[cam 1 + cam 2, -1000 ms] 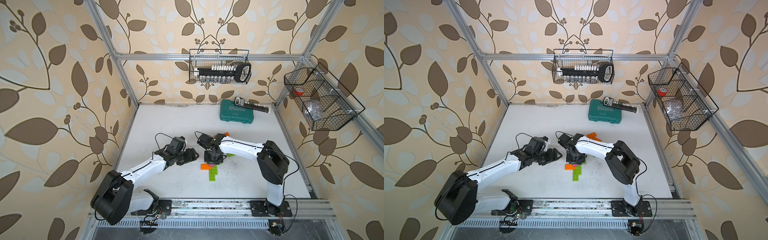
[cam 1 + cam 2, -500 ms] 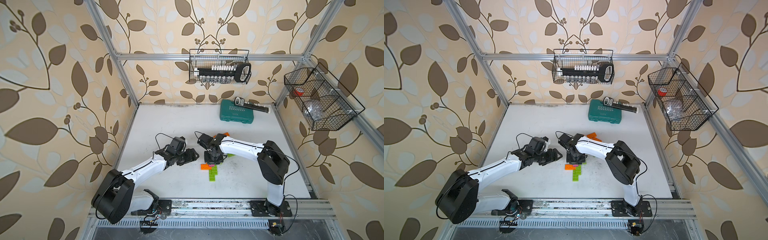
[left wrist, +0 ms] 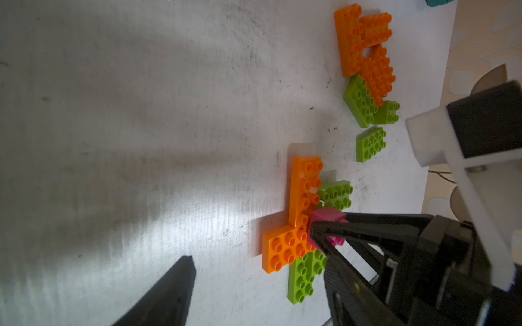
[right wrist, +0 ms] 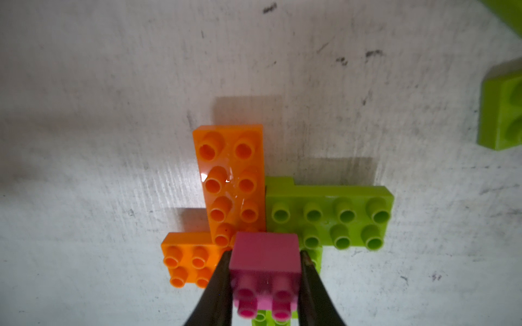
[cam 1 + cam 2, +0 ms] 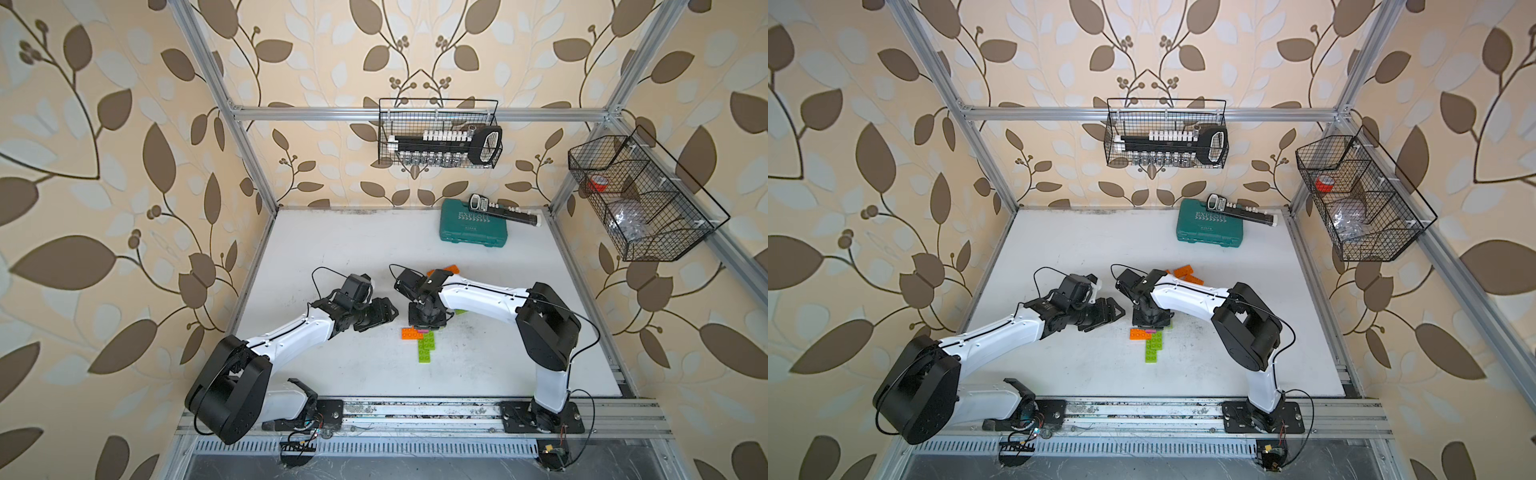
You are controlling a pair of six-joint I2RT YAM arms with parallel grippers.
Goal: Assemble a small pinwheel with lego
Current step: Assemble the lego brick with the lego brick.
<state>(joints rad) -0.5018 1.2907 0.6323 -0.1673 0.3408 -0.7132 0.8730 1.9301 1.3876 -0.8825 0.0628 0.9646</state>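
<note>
A pinwheel of lego (image 5: 424,338) lies flat on the white table (image 5: 332,257), with orange (image 4: 230,175) and lime-green (image 4: 330,217) bricks as blades. At its hub is a small pink brick (image 4: 265,254), and my right gripper (image 4: 265,261) is shut on it from above, one finger on each side. The pink brick rests on the blades' inner ends. My left gripper (image 5: 384,313) hovers open just left of the pinwheel, holding nothing; in the left wrist view its fingers (image 3: 172,293) frame the orange and green blades (image 3: 285,248).
Loose orange and green bricks (image 3: 367,65) lie in a pile behind the right arm, also seen in a top view as an orange edge (image 5: 1187,274). A teal tool case (image 5: 473,226) sits at the back right. Wire baskets (image 5: 438,133) (image 5: 640,199) hang on the walls.
</note>
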